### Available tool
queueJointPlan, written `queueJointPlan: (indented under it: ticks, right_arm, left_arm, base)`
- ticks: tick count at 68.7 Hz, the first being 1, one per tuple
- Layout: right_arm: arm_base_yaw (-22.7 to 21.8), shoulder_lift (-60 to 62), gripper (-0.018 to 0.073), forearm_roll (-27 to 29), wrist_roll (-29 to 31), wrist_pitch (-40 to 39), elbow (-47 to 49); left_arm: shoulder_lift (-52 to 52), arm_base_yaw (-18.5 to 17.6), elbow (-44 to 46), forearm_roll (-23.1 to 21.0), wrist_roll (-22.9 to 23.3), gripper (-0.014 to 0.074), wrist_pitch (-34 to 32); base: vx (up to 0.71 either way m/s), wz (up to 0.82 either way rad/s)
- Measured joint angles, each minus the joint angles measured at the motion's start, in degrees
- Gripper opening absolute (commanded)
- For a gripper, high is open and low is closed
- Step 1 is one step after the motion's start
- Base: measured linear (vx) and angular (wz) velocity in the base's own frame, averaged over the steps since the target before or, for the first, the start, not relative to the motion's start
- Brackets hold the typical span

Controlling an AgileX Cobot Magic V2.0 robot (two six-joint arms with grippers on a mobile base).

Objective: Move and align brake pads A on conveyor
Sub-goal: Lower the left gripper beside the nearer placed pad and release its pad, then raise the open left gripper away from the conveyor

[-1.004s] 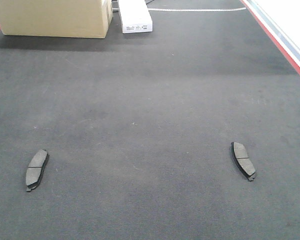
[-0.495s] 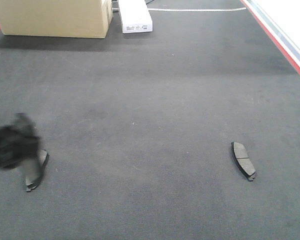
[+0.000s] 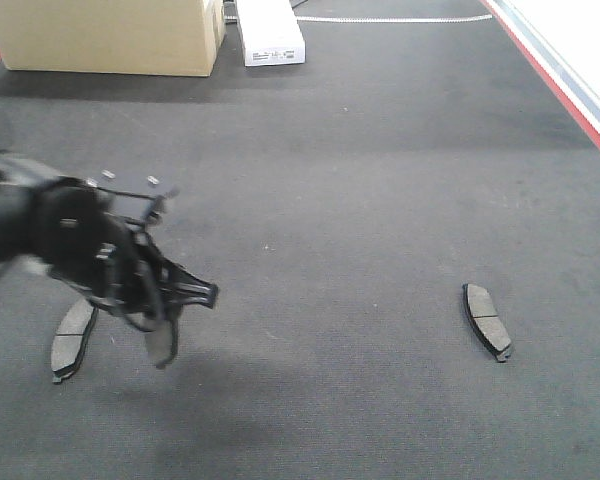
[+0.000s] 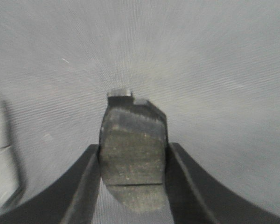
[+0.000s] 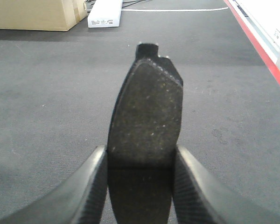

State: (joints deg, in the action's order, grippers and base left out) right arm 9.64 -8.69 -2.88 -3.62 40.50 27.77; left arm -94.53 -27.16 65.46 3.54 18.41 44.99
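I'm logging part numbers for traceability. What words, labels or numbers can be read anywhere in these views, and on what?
White box: a dark printed label on its near end, too small and blurred to read.
Cardboard box: no print visible.
Brake pads: no markings legible.
Conveyor: none.

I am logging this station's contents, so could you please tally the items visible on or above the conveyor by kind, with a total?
Brake pads lying on the conveyor: 2 (left pad, right pad)
Brake pads held in grippers: 2 (left gripper's pad, right gripper's pad)
Cardboard boxes: 1
White boxes: 1
Total: 6
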Motion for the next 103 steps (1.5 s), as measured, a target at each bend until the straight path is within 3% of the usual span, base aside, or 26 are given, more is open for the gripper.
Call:
queueJointPlan:
  ticks: [13,30,47,67,78,84,103]
  right_arm:
    - [0.0,0.0,-0.0006,0.0,0.0,0.0,0.0]
    - [0.0,0.0,-0.0006,0.0,0.0,0.0,0.0]
    - [0.0,0.0,-0.0006,0.0,0.0,0.0,0.0]
    - [0.0,0.0,-0.0006,0.0,0.0,0.0,0.0]
    - [0.0,0.0,-0.0006,0.0,0.0,0.0,0.0]
    - [0.0,0.0,-0.0006,0.0,0.0,0.0,0.0]
    - [0.0,0.0,-0.0006,0.0,0.0,0.0,0.0]
  left_arm:
    - [-7.3,0.0,2.83,-0.58,0.23,0.0227,-3.38]
    - [-15.69,0.0,9.41,-1.21,0.23,0.0456,-0.12]
    - [-17.13,-1.09,13.06,-0.1,0.23,0.0504,2.23]
    - [-3.73,-6.77,11.87,3.77,1.57,0.0503,3.36]
    - [7.04,-8.6,6.14,10.13,9.45,0.0503,3.38]
    - [13.03,-9.11,2.2,12.18,11.53,0.0503,3.31]
    - [31.61,-10.08,-11.34,13.1,9.74,0.0503,-0.94]
  base:
    - [0.0,0.0]
    - [0.0,0.0]
    - [0.0,0.0]
    - [0.0,0.0]
    - [0.0,0.0]
    - [0.0,0.0]
    - [0.0,0.0]
